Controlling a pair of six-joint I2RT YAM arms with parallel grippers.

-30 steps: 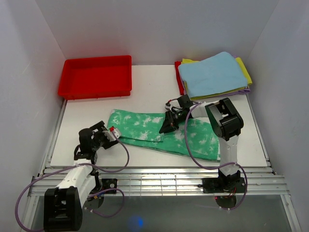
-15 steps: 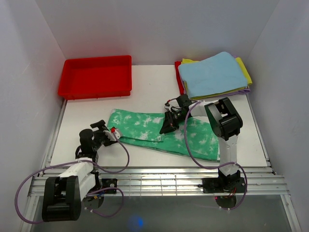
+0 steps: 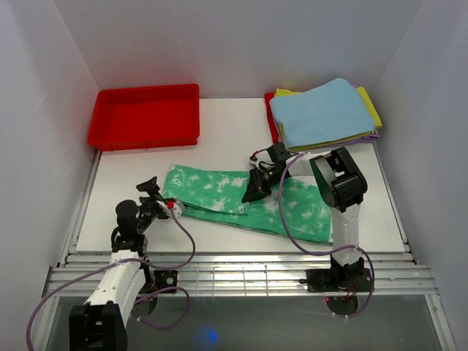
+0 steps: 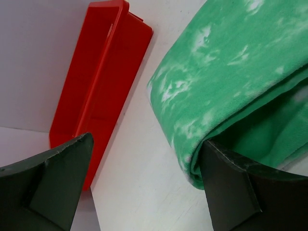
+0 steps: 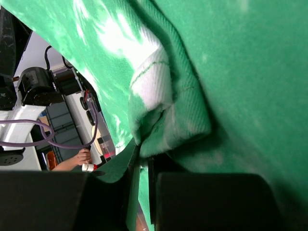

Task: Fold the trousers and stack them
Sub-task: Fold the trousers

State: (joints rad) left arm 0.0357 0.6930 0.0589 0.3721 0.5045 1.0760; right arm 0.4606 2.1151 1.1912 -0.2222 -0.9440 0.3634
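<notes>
The green tie-dye trousers (image 3: pixel 234 196) lie folded lengthwise across the middle of the table. My left gripper (image 3: pixel 156 196) is open at their left end. In the left wrist view the folded edge of the trousers (image 4: pixel 226 91) touches the right finger (image 4: pixel 245 192), and bare table shows between the jaws of the left gripper (image 4: pixel 144 187). My right gripper (image 3: pixel 255 188) is shut on a bunched fold of the trousers near their middle. The right wrist view is filled by green fabric (image 5: pixel 211 62) pinched in the right gripper (image 5: pixel 144 161).
A red tray (image 3: pixel 145 117) stands at the back left and shows in the left wrist view (image 4: pixel 98 82). A stack with light blue cloth (image 3: pixel 322 111) over yellow cloth (image 3: pixel 370 107) sits at the back right on a red edge (image 3: pixel 271 124). White walls enclose the table.
My left arm has risen a little and its gripper has tilted up a little, staying at the trousers' left end. The right gripper and the trousers have not moved.
</notes>
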